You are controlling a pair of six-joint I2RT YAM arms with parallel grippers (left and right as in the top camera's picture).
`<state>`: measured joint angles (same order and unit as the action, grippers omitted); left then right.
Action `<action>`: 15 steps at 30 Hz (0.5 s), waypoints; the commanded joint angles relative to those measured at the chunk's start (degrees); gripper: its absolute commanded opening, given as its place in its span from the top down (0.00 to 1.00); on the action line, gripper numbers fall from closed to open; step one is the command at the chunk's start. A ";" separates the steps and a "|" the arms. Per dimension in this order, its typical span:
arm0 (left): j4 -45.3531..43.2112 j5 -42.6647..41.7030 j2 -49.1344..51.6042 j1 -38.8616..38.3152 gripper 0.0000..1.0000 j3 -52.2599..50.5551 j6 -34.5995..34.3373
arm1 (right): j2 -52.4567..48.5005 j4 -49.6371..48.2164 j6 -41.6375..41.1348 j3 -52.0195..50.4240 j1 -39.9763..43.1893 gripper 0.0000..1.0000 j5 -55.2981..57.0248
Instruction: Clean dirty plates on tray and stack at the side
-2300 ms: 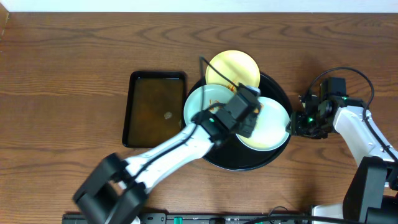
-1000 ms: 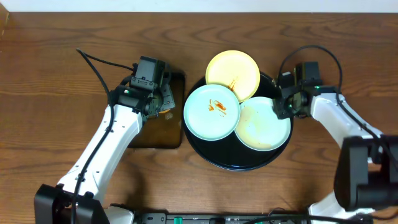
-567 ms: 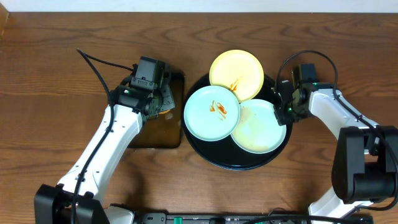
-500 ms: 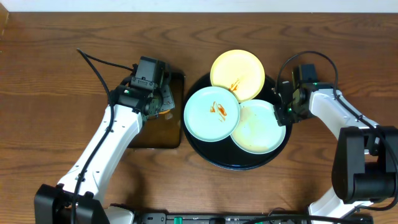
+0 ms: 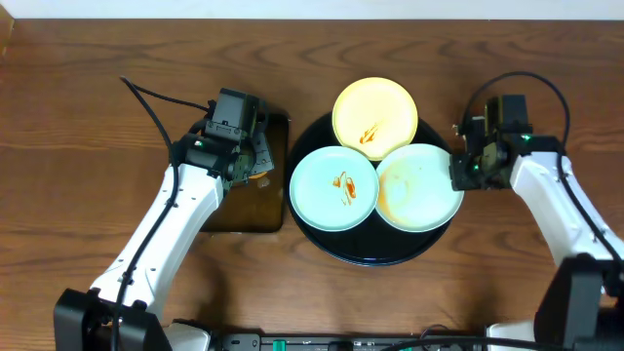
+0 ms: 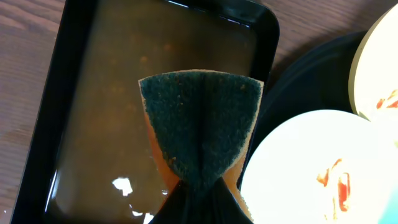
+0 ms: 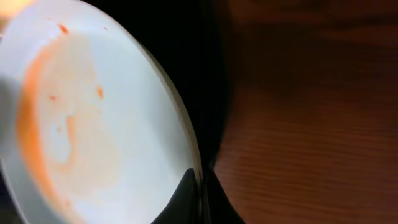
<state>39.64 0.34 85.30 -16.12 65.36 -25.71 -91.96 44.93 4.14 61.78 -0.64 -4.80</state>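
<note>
The round black tray [image 5: 375, 253] holds three plates. The pale yellow plate [image 5: 374, 112], with a red smear, leans on its far rim. A pale blue-white plate [image 5: 334, 188] with a sauce smear lies at the left. A second pale plate [image 5: 419, 187], with an orange film, lies at the right. My right gripper [image 5: 466, 172] is shut on that plate's right rim, and the wrist view shows the jaws [image 7: 200, 184] pinching the edge of the plate [image 7: 93, 124]. My left gripper [image 5: 255, 166] is shut on a green and orange sponge [image 6: 199, 130].
A rectangular black tray [image 5: 253, 210] with brownish liquid [image 6: 106, 112] lies left of the round tray, under the sponge. Bare wooden table [image 7: 311, 124] lies to the right of the round tray [image 7: 208, 81]. A black cable [image 5: 161, 97] runs along the left arm.
My left arm moved from over the plates to the rectangular tray, then stayed still. My right gripper took the right plate's rim and drew it right. The other two plates shifted slightly.
</note>
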 commanded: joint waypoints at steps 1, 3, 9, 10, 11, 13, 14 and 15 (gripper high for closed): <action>0.02 0.13 -0.33 0.13 0.93 -0.55 -0.52 | 2.58 0.09 -1.31 0.33 0.17 0.99 6.27; 0.02 0.13 -0.33 0.13 0.92 -0.55 -0.52 | 3.58 0.11 -1.25 0.33 0.07 0.99 8.96; 0.02 0.13 -0.33 0.13 0.93 -0.55 -0.52 | 7.10 4.15 -1.55 0.33 -2.56 0.99 12.81; 0.02 0.13 -0.33 0.13 0.93 -0.55 -0.52 | 7.32 4.98 -2.97 0.33 -2.99 0.99 15.08; 0.00 0.13 -0.33 0.13 0.92 -0.55 -0.52 | 7.45 5.68 -5.77 0.33 -3.76 0.99 20.28; 0.00 0.13 -0.33 0.13 0.93 -0.55 -0.52 | 7.48 5.14 -6.25 0.33 -4.74 0.99 23.71; 0.00 0.13 -0.33 0.13 0.92 -0.55 -0.52 | 7.61 4.59 -6.27 0.37 -5.40 0.99 24.63; 0.02 0.13 -0.33 0.13 0.93 -0.55 -0.52 | 7.76 4.04 -6.25 0.39 -6.01 0.99 24.98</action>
<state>39.64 0.34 85.30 -16.12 65.36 -25.71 -85.34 50.09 0.69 61.80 -4.69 12.67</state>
